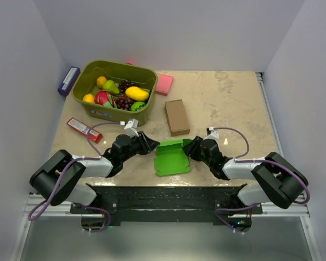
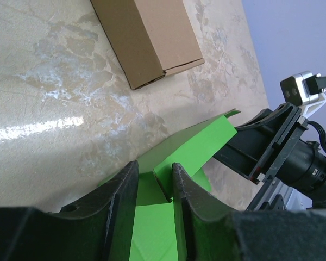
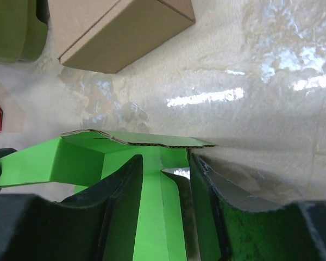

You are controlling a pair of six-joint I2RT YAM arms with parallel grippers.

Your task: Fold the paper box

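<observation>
The paper box (image 1: pixel 173 157) is bright green card, partly folded, with its back wall raised, lying near the table's front edge between both arms. My left gripper (image 1: pixel 152 145) is at the box's left end. In the left wrist view its fingers (image 2: pixel 155 166) straddle an upright green flap (image 2: pixel 195 144) that lies against the right finger, with a gap on the other side. My right gripper (image 1: pixel 191 148) is at the right end. Its fingers (image 3: pixel 165 160) stand either side of a side flap, over the green inside (image 3: pixel 81 160), also with a gap showing.
A brown cardboard box (image 1: pixel 177 116) lies just behind the green one. Farther back left stands an olive basket (image 1: pixel 108 115) of fruit, with a pink pad (image 1: pixel 164 84) beside it. A red packet (image 1: pixel 84 129) and a purple item (image 1: pixel 69 80) lie at the left.
</observation>
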